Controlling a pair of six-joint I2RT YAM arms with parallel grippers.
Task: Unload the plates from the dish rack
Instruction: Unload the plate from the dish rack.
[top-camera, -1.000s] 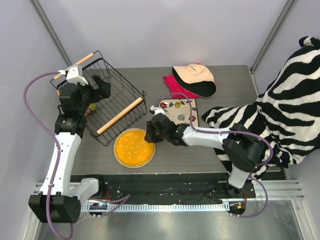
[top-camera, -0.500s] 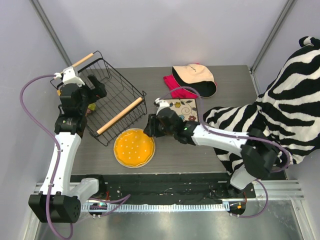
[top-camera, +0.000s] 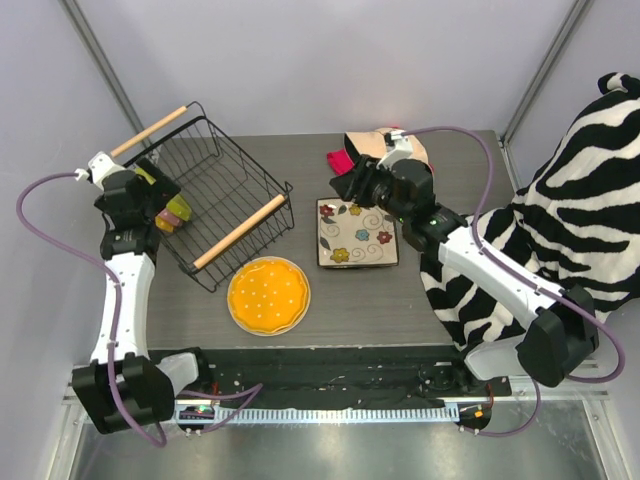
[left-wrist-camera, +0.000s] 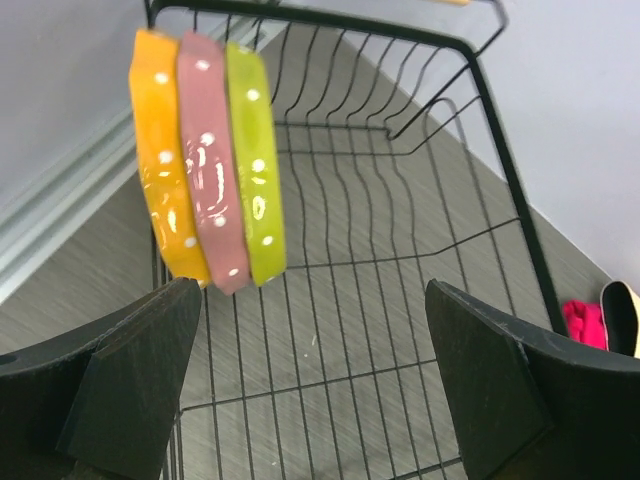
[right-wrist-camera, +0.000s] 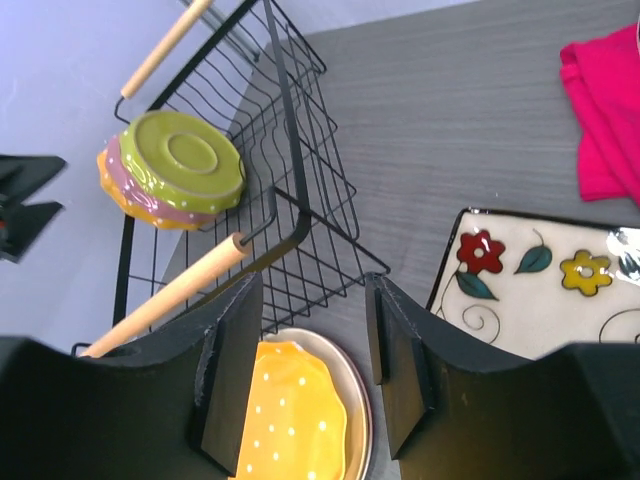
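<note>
The black wire dish rack stands at the back left with a wooden handle on its near side. Three plates stand on edge at its left end: orange, pink and green. My left gripper is open, just short of them, over the rack floor. The square flowered plate lies flat on the table. An orange plate rests on a cream plate. My right gripper hovers above the square plate's far left corner, open and holding nothing.
A cream-and-black cap and a pink cloth lie at the back, partly under my right arm. A zebra-striped cloth covers the right side. Grey walls close in the table on the left and at the back.
My right gripper rose and swung back-right, away from the orange plate's edge, its jaws widening; the square plate is now uncovered. My left gripper drew back to the rack's left end.
</note>
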